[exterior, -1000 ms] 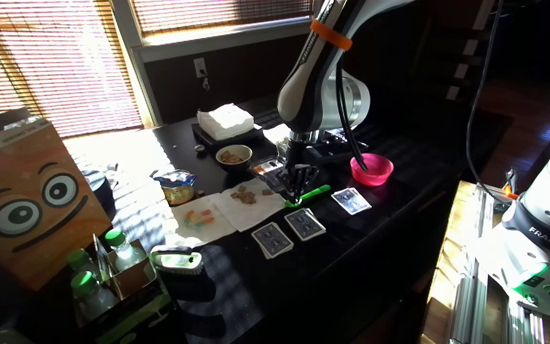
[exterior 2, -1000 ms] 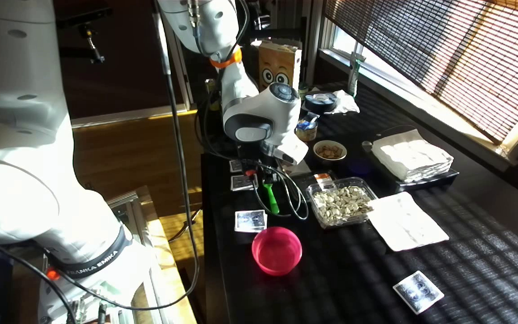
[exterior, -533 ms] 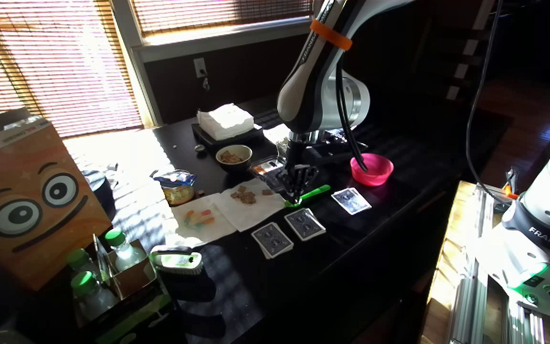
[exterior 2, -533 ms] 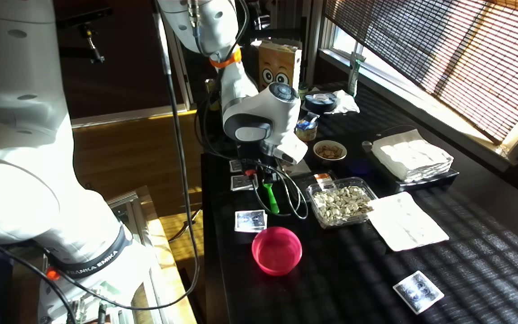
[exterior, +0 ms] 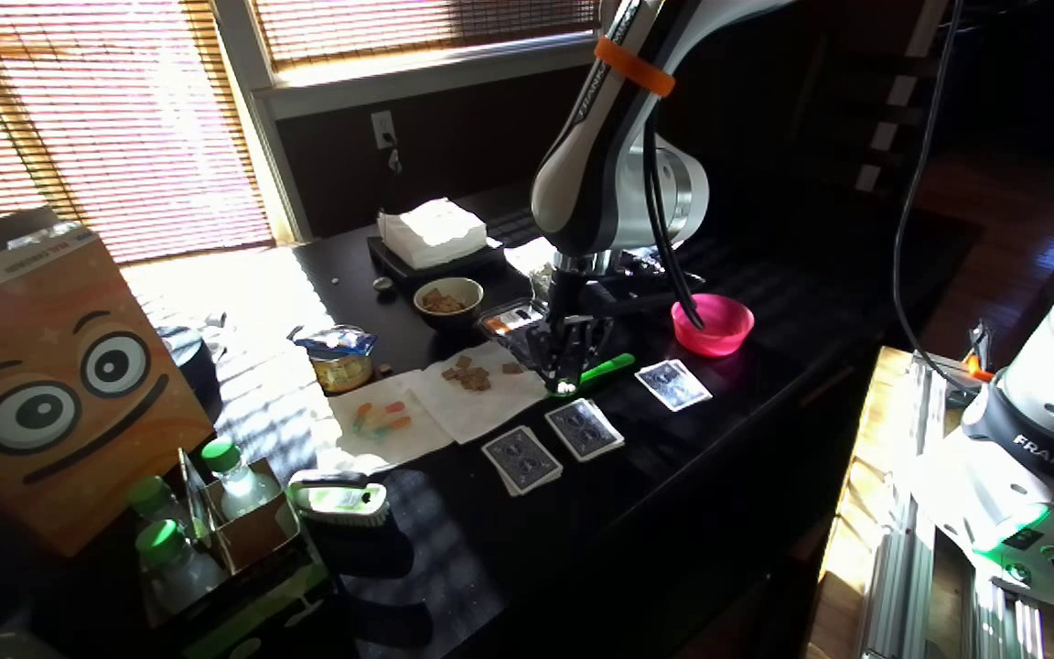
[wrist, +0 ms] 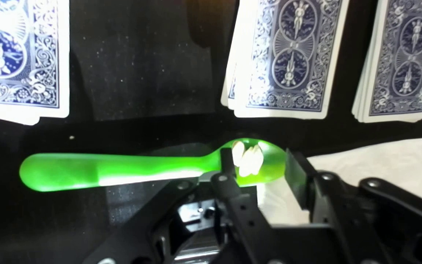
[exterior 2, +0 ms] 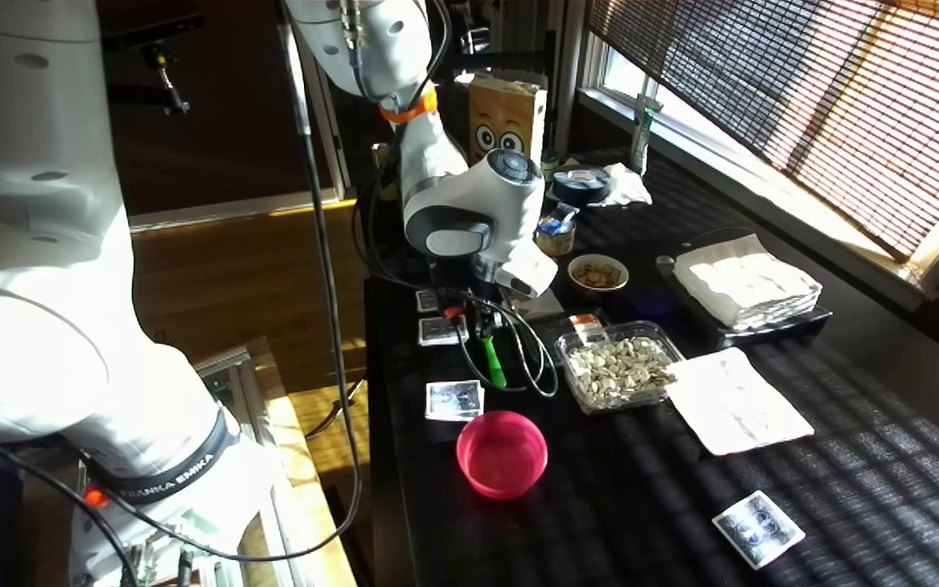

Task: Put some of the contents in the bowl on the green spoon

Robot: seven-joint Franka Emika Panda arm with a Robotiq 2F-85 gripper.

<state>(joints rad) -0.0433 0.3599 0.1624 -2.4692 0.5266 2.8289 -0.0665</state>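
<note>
While the hand [wrist: 258,163] stands low over the desk [exterior 2: 649,522], its two fingers [wrist: 296,179] are spread apart, in a released state, one by the neck and one by the tip of the green spoon [wrist: 152,167]; whether they touch it, I cannot tell. The spoon lies on the desk, with several pale pieces [wrist: 251,161] in its scoop and its handle directed toward the pink bowl [exterior 2: 502,465]. Along its one side are three packs of cards [wrist: 293,58], backs up. Beside the scoop there is a white napkin [wrist: 387,168], on which brown pieces [exterior: 467,373] are scattered. Somewhat farther I see a small bowl [exterior: 447,318], which also holds brown pieces, and a clear tub [exterior 2: 641,330] of pale seeds [exterior 2: 620,367]. An orange box [exterior: 69,384] with a drawn face is well apart from the spoon.
</note>
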